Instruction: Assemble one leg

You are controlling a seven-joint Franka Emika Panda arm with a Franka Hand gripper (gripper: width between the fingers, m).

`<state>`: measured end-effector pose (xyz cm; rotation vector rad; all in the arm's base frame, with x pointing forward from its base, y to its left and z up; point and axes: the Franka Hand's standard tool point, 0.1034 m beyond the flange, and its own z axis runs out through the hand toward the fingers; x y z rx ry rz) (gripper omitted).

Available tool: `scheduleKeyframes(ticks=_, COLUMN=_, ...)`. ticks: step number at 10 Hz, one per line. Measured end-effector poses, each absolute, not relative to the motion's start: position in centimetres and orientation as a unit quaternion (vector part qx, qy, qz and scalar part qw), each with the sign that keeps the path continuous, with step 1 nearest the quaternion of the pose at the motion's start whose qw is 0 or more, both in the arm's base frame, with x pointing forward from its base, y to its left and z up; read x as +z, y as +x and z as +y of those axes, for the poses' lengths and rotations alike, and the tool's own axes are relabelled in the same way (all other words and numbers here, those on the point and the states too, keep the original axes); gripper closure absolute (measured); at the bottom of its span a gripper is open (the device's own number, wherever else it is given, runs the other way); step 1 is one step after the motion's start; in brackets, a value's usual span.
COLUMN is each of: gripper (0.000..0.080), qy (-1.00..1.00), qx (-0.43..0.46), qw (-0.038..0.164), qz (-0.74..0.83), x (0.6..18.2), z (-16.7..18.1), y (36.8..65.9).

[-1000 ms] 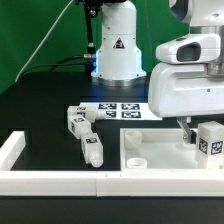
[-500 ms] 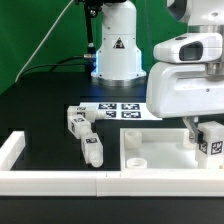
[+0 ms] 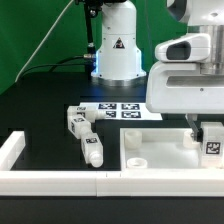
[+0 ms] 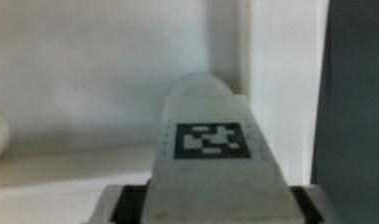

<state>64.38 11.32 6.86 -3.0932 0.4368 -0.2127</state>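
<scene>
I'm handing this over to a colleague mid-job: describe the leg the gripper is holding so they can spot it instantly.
Start at the large white square panel at the exterior view's right. Above its right edge hangs the white gripper, and the leg sits between its fingers, one tag facing the camera. Unlike the three loose legs lying on the black table, it is held upright.

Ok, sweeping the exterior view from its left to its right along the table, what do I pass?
White rail end → three loose legs → marker board → panel → the leg in the gripper.
</scene>
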Motion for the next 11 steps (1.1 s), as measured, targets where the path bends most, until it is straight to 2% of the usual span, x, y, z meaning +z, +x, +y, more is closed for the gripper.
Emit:
scheduleKeyframes(ticks=3, gripper=0.0514, qy=-0.928, qx=-0.062, qw=0.006, qz=0.367, x=6.84, z=11.13, y=64.25)
scheduleKeyframes(ticks=5, gripper=0.0514, qy=-0.835, qx=-0.054, qw=0.025, qz=0.547, x=6.80, z=10.95, y=64.14)
scheduleKeyframes(ticks=6, gripper=0.0514, qy=-0.825, qx=-0.050, qw=0.033, qz=0.562, x=6.80, z=10.80, y=64.16)
scheduleKeyframes(ticks=11, gripper=0.0514, qy=-0.722, qx=-0.033, qw=0.046, qz=0.690, x=6.79, z=10.84, y=63.98)
